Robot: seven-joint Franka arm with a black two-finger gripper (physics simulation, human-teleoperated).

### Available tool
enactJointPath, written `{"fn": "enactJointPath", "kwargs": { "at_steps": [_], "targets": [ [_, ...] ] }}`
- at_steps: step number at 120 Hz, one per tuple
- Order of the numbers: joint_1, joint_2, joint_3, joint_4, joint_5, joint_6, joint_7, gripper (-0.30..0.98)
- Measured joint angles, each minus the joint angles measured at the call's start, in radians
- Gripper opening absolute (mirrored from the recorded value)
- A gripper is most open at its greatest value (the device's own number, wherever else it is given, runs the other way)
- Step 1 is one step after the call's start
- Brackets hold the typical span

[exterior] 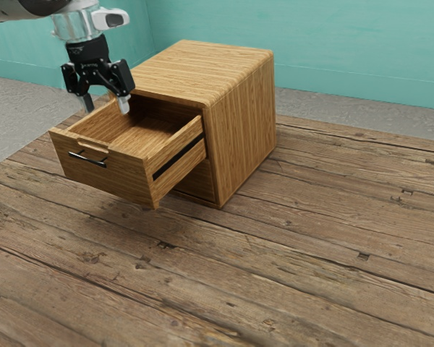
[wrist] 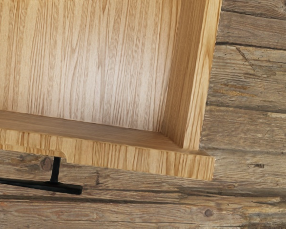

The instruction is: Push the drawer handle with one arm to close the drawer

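Observation:
My gripper (exterior: 106,108) is open, its two fingers well apart with nothing between them, above the pulled-out drawer (exterior: 108,170) in the exterior view. The drawer stands far out of the wooden cabinet (exterior: 242,123). On its front panel is a thin black handle (exterior: 87,159), which my gripper does not touch. In the wrist view, the hand looks down on the bare floor of the drawer (wrist: 86,67), and part of the black handle (wrist: 62,187) stands out from the front panel.
The cabinet's top (exterior: 195,69) rises behind the drawer. Wooden planks (exterior: 311,253) spread around and in front of the cabinet, and a teal wall (exterior: 347,43) stands behind it.

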Motion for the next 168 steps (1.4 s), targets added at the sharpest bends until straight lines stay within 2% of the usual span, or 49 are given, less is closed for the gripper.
{"fn": "enactJointPath", "kwargs": {
  "at_steps": [9,19,25,34,46,64,87,103,121,145,168],
  "targets": [
    [-0.044,-0.004,-0.001,-0.021,0.012,0.007,0.004,0.69],
    [-0.092,-0.139,0.021,-0.251,0.022,0.062,0.008,0.68],
    [-0.042,-0.234,0.032,-0.385,0.037,0.095,0.009,0.68],
    [0.006,-0.366,0.098,-0.555,0.067,0.131,0.012,0.67],
    [0.021,-0.404,0.142,-0.639,0.142,0.164,0.028,0.62],
    [0.023,-0.334,0.149,-0.648,0.208,0.248,0.060,0.39],
    [0.023,-0.228,0.127,-0.602,0.218,0.377,0.099,0.20],
    [0.022,-0.224,0.099,-0.604,0.194,0.424,0.118,0.13],
    [0.024,-0.213,0.114,-0.600,0.165,0.475,0.137,0.05],
    [0.023,-0.111,0.111,-0.532,0.119,0.553,0.167,0.00],
    [0.036,0.021,0.098,-0.370,0.102,0.589,0.194,-0.02]
  ]
}}
